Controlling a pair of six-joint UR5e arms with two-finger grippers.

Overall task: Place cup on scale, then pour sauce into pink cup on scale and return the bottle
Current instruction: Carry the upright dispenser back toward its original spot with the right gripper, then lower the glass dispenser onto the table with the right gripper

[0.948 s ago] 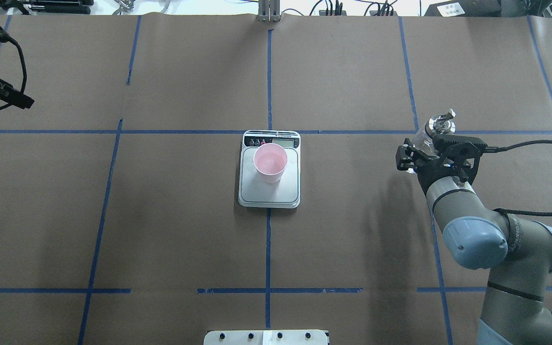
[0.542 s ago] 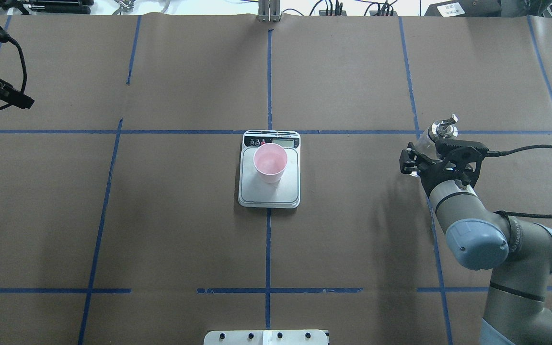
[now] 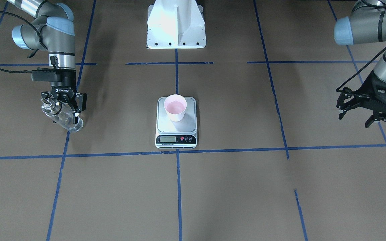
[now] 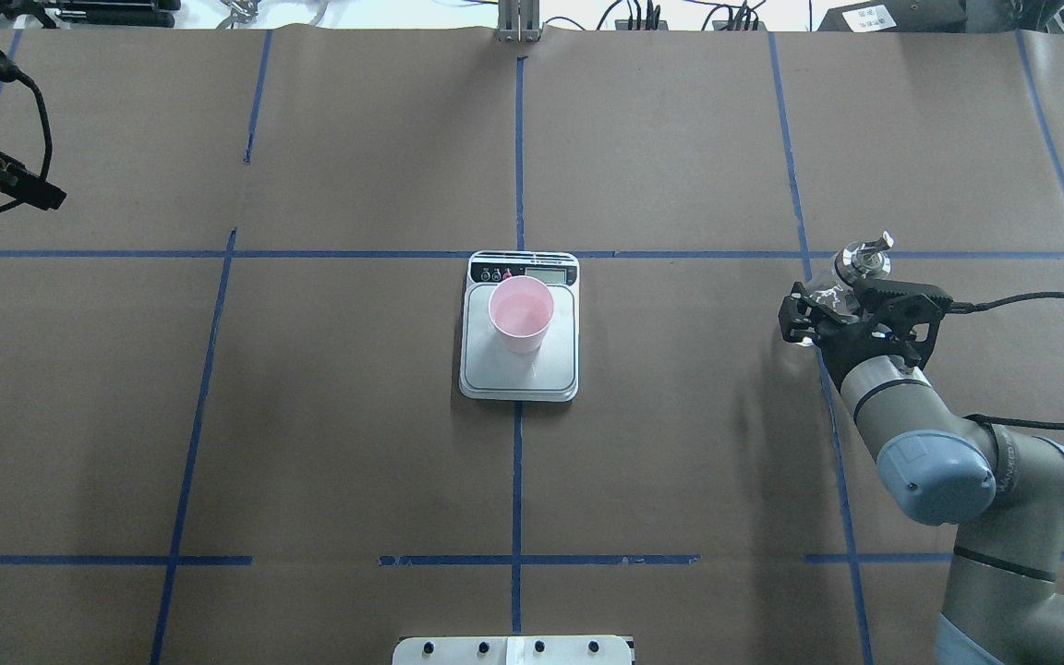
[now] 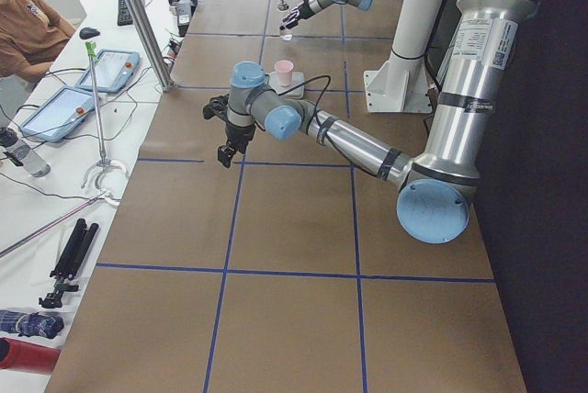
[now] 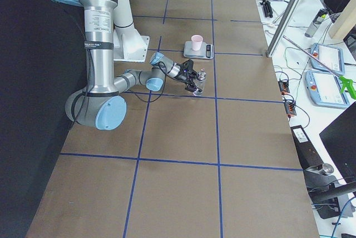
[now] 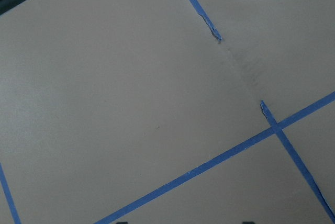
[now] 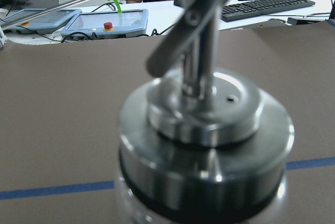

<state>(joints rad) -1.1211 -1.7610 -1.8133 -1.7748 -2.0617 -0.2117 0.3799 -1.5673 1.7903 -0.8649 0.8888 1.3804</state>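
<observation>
**Exterior front-facing through wrist-mounted views: task progress status**

Exterior front-facing: the small pale pink tapered paper cup (image 3: 175, 107) stands upright on the flat square silver-grey kitchen scale (image 3: 162, 126), in the middle of the brown paper-covered surface (image 3: 233, 187). The first step is therefore complete. The right tool (image 3: 64, 115) is closed around the small clear glass bottle with the silver metal cap (image 3: 69, 122), well apart from the scale. The bottle is tilted and low over the surface. The left tool (image 3: 355, 117) is spread wide and holds nothing.

Overhead exterior: the layout is the same, and the cup sits within the platform's edges. Whether sauce is in the cup cannot be read.

Exterior left, exterior right: the bottle's base appears close to the surface, but contact cannot be confirmed.

Left wrist-mounted: bare surface and blue tape lines (image 7: 209, 166) are visible.

Right wrist-mounted: the bottle's cap and spout fill the frame, consistent with a firm hold.

Assessment: if the pour is done, only setting down and releasing the bottle remains. If it is not, the pour also remains.
</observation>
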